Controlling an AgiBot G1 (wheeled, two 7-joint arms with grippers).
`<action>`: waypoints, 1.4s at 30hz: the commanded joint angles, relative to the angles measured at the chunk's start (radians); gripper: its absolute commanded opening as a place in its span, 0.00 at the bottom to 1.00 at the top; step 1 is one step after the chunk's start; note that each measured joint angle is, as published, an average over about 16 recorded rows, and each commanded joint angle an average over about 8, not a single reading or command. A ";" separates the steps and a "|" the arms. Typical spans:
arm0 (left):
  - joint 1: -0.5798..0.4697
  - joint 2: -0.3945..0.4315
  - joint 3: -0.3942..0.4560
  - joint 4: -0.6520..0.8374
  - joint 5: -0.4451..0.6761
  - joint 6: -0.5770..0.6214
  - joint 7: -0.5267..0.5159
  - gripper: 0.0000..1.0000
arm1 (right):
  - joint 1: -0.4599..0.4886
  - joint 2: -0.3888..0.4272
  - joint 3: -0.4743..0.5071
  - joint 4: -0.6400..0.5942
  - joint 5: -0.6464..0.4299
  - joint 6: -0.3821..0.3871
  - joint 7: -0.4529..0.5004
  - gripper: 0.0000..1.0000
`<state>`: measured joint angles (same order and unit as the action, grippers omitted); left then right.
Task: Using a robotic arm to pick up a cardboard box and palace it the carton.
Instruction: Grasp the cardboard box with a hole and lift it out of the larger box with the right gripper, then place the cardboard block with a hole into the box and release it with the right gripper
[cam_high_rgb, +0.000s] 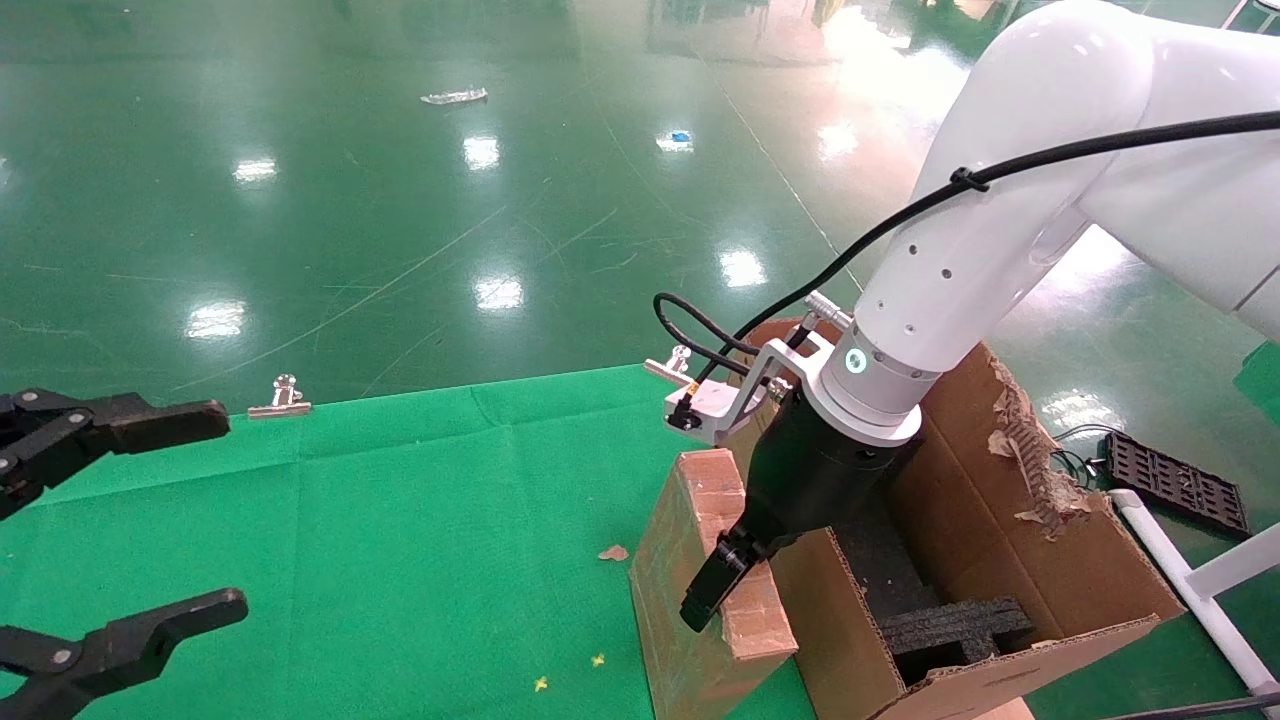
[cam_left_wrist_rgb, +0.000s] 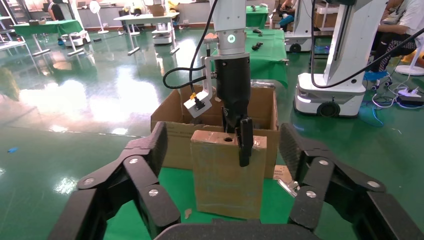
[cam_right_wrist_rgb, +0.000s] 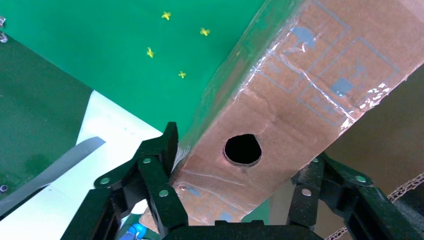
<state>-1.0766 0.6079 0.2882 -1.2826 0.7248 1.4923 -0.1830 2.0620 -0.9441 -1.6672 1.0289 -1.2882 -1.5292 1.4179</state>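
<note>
The slim brown cardboard box (cam_high_rgb: 672, 600) stands upright on the green cloth, against the carton's outer wall. Its narrow top edge has a round hole (cam_right_wrist_rgb: 243, 149). My right gripper (cam_high_rgb: 735, 560), on the white robotic arm (cam_high_rgb: 1010, 220), is closing on that top edge. One finger (cam_left_wrist_rgb: 245, 142) lies down the box's broad face (cam_left_wrist_rgb: 225, 182); the other is hidden behind it. The large carton (cam_high_rgb: 1010, 530) has a torn flap and black foam (cam_high_rgb: 950, 625) inside. My left gripper (cam_high_rgb: 232, 510) is open and empty at the table's left, facing the box.
Two metal binder clips (cam_high_rgb: 283, 397) (cam_high_rgb: 672, 365) hold the cloth's far edge. A cardboard scrap (cam_high_rgb: 613, 552) lies on the cloth. A black tray (cam_high_rgb: 1180, 482) and a white pipe frame (cam_high_rgb: 1190, 590) are on the floor at the right.
</note>
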 joint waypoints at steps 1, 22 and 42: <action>0.000 0.000 0.000 0.000 0.000 0.000 0.000 0.00 | -0.001 0.001 -0.002 0.003 -0.001 0.001 0.001 0.00; 0.000 -0.001 0.001 0.000 -0.001 -0.001 0.001 0.00 | 0.174 0.262 0.189 0.033 0.029 0.212 -0.360 0.00; -0.001 -0.001 0.003 0.000 -0.002 -0.001 0.001 0.84 | 0.272 0.443 0.136 -0.267 -0.178 0.115 -0.400 0.00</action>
<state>-1.0772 0.6068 0.2909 -1.2826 0.7229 1.4911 -0.1816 2.3224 -0.5103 -1.5324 0.7555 -1.4624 -1.4041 1.0214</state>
